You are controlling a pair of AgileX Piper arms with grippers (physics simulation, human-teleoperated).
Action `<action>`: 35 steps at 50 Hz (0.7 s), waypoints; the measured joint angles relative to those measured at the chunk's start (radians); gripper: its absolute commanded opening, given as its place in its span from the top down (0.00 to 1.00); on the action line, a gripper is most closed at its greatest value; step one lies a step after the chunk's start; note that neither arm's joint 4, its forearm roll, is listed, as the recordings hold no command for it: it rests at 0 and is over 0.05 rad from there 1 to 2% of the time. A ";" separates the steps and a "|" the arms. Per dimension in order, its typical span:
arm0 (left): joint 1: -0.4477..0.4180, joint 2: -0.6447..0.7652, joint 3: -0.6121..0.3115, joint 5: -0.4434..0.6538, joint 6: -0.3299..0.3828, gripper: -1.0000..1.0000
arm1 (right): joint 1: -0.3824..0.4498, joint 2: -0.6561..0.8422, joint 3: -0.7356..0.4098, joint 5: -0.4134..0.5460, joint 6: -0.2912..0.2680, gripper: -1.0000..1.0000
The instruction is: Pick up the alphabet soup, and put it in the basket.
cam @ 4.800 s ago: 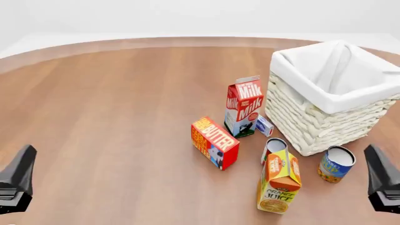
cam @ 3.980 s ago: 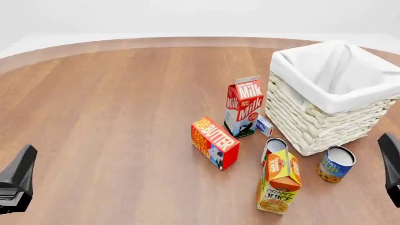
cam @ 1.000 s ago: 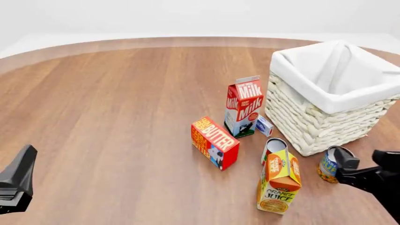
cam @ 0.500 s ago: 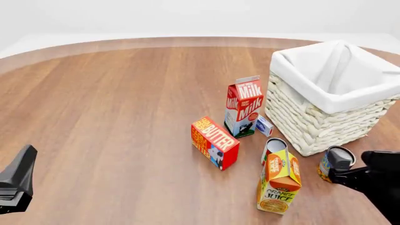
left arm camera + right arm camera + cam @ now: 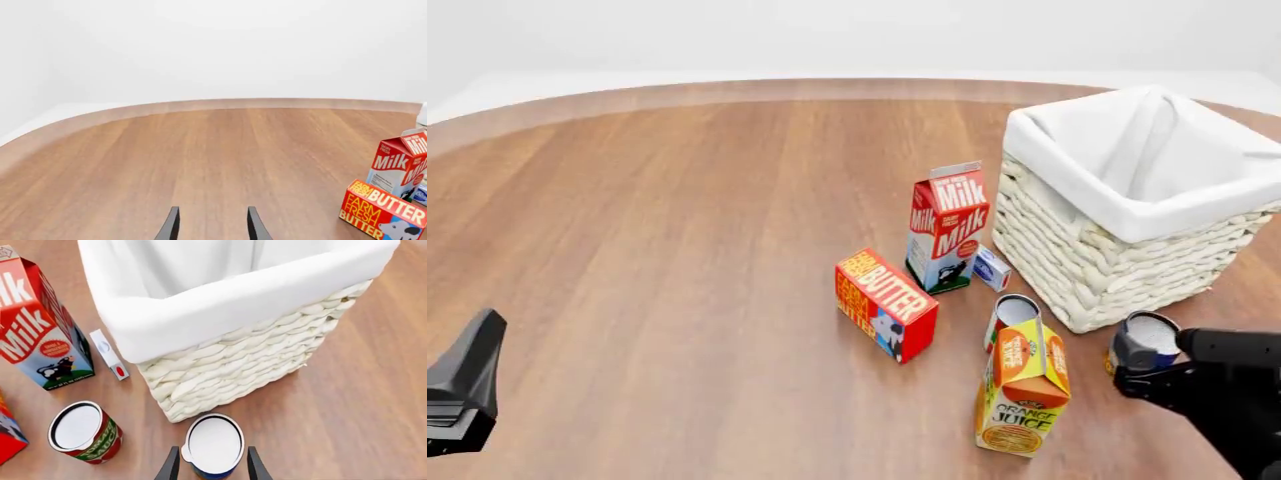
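Standing on the desk (image 5: 667, 250) just in front of the basket (image 5: 233, 365) is the alphabet soup (image 5: 214, 444), a small blue can with a white top. The right claw (image 5: 210, 466) is open around it. The left claw (image 5: 210, 226) is open too.

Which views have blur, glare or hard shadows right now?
Front view: sharp throughout, flat even light, only a faint soft shadow under the basket; no glare on the soup can. Right wrist view: crisp, the can's pale lid evenly lit between the end effector fingers. Left wrist view: sharp, plain white backdrop, no shadows on the table.
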 measured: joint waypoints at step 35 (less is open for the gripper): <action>0.000 0.000 0.000 0.000 0.000 0.00 | -0.013 0.289 0.000 -0.238 -0.002 0.00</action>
